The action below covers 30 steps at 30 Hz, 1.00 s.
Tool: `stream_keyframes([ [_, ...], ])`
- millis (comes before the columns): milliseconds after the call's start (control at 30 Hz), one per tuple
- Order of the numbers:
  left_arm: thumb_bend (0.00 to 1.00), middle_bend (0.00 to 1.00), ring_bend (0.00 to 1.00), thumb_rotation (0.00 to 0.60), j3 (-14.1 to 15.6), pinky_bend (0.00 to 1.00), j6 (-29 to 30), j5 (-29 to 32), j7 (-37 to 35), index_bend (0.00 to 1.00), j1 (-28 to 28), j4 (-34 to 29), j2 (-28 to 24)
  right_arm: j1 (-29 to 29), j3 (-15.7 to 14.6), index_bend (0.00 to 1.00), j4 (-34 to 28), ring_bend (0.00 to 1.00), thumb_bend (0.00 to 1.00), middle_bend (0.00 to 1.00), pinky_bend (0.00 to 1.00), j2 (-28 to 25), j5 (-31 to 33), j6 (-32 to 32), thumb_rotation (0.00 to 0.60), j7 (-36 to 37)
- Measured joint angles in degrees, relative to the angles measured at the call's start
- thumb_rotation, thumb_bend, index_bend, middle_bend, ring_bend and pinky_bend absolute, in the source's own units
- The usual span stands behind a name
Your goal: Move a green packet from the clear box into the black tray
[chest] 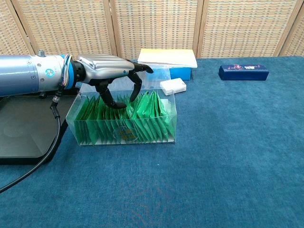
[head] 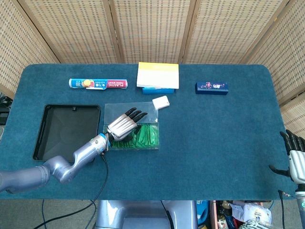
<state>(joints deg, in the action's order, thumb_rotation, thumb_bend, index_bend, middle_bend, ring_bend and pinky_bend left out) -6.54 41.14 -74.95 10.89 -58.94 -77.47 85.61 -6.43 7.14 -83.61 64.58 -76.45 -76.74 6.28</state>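
Green packets (chest: 142, 118): standing in a row inside the clear box (chest: 124, 135), none lifted out.
Left hand (chest: 107, 71): poised over the box, fingers (chest: 135, 88) curled down among the packet tops, nothing visibly pinched.
Right hand (head: 296, 157): idle at the table's near right edge, fingers apart, holding nothing.
Black tray (head: 47, 143): just left of the box, no packet in it.
Progress: grasp not yet made; lift and transfer remain.
Views: chest view shows fingertips dipping toward the packets; head view alone shows the right hand and whole tray.

Green packets (chest: 142, 118) upright in clear box (chest: 168, 121), right of empty black tray (head: 47, 143).
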Motion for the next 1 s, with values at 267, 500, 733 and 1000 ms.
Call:
stream_keyframes([
  [267, 0.37, 0.0, 0.0, 0.6, 0.25, 0.0, 0.51, -0.68, -0.7, 0.53, 0.3, 1.04, 0.55, -0.02, 0.0, 0.0, 0.03, 0.0, 0.0, 0.0, 0.0, 0.03, 0.1, 0.11, 0.6, -0.01],
  [500, 0.38, 0.0, 0.0, 0.6, 0.34, 0.0, 1.0, -1.38, -1.78, 0.53, 0.62, 1.77, 0.81, -0.09, -0.07, 0.0, 0.07, 0.0, 0.0, 0.0, 0.0, 0.08, 0.11, 0.29, 0.6, -0.17],
  [733, 0.38, 0.0, 0.0, 0.6, 0.39, 0.0, 0.69, -1.55, -1.92, 0.53, 0.46, 2.39, 1.51, -0.14, -0.05, 0.0, 0.06, 0.0, 0.0, 0.0, 0.0, 0.11, 0.19, 0.37, 0.6, -0.25],
  [1000, 0.38, 0.0, 0.0, 0.6, 0.43, 0.0, 0.35, -1.5, -1.98, 0.53, 0.37, 2.98, 2.17, -0.22, -0.08, 0.0, 0.21, 0.0, 0.0, 0.0, 0.0, 0.1, 0.29, 0.7, 0.6, -0.02],
])
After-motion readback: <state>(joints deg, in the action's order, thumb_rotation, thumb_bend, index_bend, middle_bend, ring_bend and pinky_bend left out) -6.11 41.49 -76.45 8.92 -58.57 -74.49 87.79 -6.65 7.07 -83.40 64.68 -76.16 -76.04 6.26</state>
